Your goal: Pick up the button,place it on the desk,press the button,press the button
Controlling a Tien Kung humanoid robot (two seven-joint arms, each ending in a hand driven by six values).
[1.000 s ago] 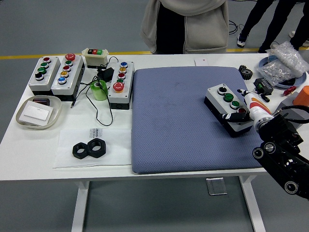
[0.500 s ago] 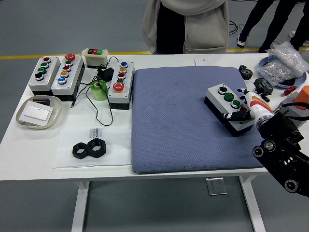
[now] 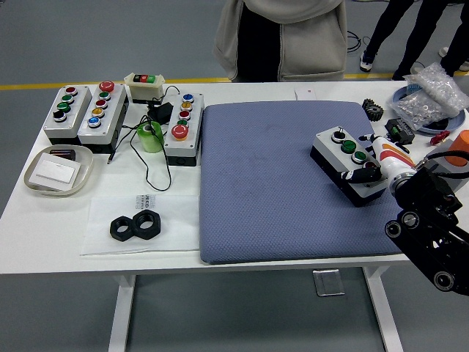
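Toward the right edge of the blue mat (image 3: 278, 183), the button box (image 3: 349, 165) lies askew with its far-right end near the mat's border, so a press that lands off-centre could skid it off the mat or catch the neighbouring button. The right hand (image 3: 377, 167) reaches in from the right, one dark finger (image 3: 357, 175) extended onto the box's near-end button, grasping nothing.

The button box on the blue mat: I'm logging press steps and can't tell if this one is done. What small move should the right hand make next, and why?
Probably keep closing the fingers around the box to grip it. The right hand has a fingertip at the near end of the button box, by its last button, and the box still lies flat on the blue mat. Whether the button is pressed in is not visible.
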